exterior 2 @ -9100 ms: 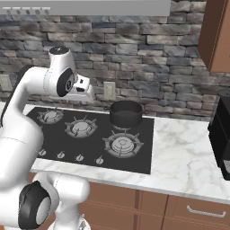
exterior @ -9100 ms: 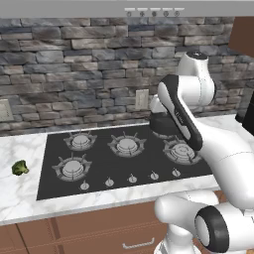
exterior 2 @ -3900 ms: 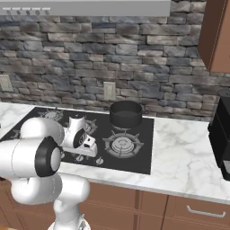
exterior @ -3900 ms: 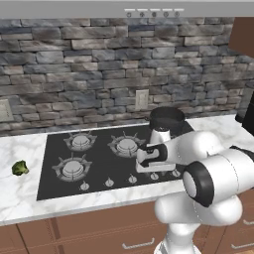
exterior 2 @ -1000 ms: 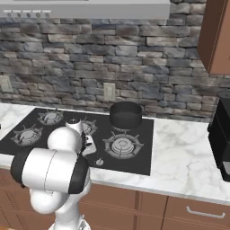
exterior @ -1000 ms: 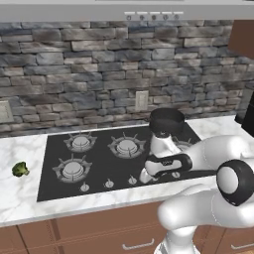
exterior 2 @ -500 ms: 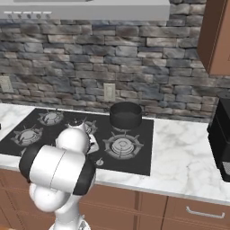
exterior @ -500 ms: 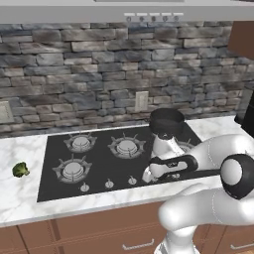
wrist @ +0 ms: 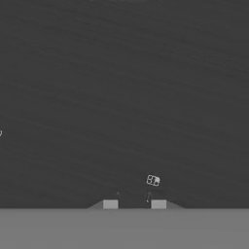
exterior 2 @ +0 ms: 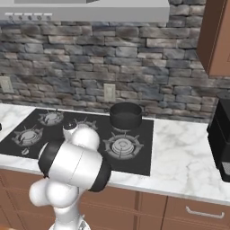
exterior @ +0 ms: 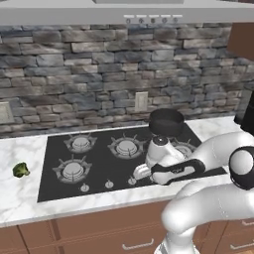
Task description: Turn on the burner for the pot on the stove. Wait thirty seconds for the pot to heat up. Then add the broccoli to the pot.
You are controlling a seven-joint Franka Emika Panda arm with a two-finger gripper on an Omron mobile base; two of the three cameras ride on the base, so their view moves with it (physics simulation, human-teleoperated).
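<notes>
The stove [exterior: 99,166] is a black glass cooktop set in a marble counter. The dark pot [exterior: 166,121] stands on its back right burner, also seen as the pot [exterior 2: 126,115] in the right base view. The broccoli [exterior: 20,169] lies on the counter left of the stove. My gripper [exterior: 140,172] is low over the front row of knobs [exterior: 108,184], right of three visible knobs. In the hand view the gripper [wrist: 134,204] faces black glass. Its fingertips [wrist: 110,204] stand a small way apart, and no knob shows between them.
A stone wall with an outlet [exterior: 141,101] backs the counter, and a range hood hangs above. A black appliance [exterior 2: 222,134] stands on the counter at the far right. My own arm blocks the knob row in the right base view.
The hand has stayed low at the knob row and edged slightly left. Pot and broccoli have not moved.
</notes>
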